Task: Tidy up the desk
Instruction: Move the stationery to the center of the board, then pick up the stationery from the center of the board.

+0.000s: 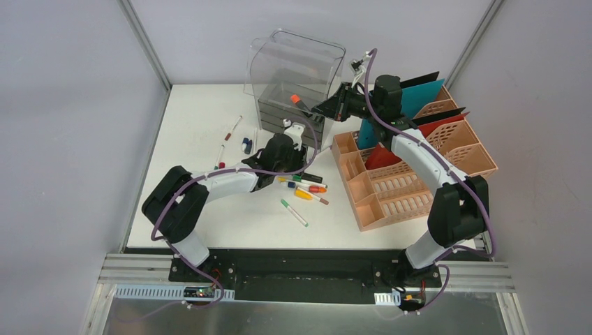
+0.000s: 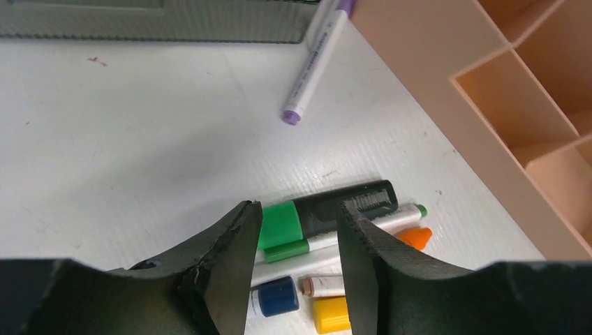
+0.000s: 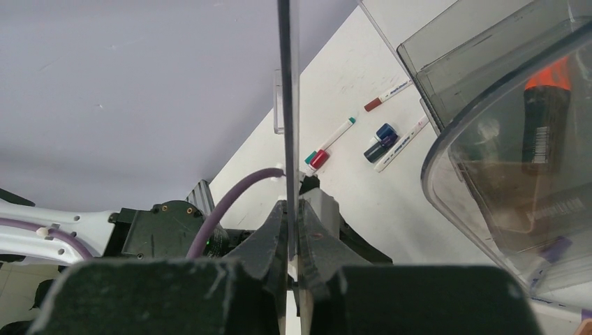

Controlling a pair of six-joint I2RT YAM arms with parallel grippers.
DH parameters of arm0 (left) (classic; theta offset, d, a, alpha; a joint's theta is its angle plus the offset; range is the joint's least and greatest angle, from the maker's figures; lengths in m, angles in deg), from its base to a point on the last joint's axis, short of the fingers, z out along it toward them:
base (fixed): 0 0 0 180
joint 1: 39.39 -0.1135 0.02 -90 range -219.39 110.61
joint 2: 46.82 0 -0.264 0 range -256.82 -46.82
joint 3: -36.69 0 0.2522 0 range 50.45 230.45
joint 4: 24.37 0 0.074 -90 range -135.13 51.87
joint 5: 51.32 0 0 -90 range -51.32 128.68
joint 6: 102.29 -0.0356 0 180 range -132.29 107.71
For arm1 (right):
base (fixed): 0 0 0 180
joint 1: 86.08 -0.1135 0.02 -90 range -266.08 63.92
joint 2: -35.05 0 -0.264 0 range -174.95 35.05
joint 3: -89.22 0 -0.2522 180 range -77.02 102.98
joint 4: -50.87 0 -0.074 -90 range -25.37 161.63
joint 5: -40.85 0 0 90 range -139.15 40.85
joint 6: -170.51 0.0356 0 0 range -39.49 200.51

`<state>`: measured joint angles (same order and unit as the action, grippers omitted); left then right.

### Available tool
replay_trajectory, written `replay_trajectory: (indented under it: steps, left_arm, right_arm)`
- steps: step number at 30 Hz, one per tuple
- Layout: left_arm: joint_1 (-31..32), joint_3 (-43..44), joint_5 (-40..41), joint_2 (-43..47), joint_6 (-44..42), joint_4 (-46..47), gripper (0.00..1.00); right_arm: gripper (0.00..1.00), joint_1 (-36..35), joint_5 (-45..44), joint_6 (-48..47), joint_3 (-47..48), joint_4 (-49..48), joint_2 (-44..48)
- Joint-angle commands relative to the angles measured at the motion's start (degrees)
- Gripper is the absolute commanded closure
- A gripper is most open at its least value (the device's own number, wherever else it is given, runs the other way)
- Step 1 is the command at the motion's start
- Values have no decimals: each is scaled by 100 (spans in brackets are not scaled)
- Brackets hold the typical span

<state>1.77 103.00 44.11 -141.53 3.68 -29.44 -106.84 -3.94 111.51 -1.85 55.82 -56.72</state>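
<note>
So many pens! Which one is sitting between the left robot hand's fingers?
Find the peach rack on the white desk; a heap of pens lies just left of it. The left gripper hangs open there, a fat highlighter between its fingers. Only this one has a black body, with a green cap.

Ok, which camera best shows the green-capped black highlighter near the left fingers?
Left wrist: the highlighter shows large and sharp between the open left fingers, among other pens. Top view shows it only tiny beside that wrist; right wrist view misses it.
</note>
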Motion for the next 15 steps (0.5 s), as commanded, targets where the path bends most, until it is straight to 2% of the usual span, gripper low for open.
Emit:
replay_trajectory:
  steps: [1, 4, 9, 15]
  left_arm:
    - [-106, 74, -1157, 236, -1015, -272, 54]
    - [-161, 167, -1636, 233, -1690, -671, 53]
    - [-162, 467, -1384, -57, -2634, -1067, 53]
    - [-160, 848, -1262, -463, -3181, -1141, 53]
  right_arm:
    - [95, 33, 103, 49, -21, -170, 455]
    - [95, 30, 112, 46, -21, -177, 464]
    - [95, 34, 126, 72, -8, -184, 432]
    - [95, 36, 111, 65, -12, -187, 424]
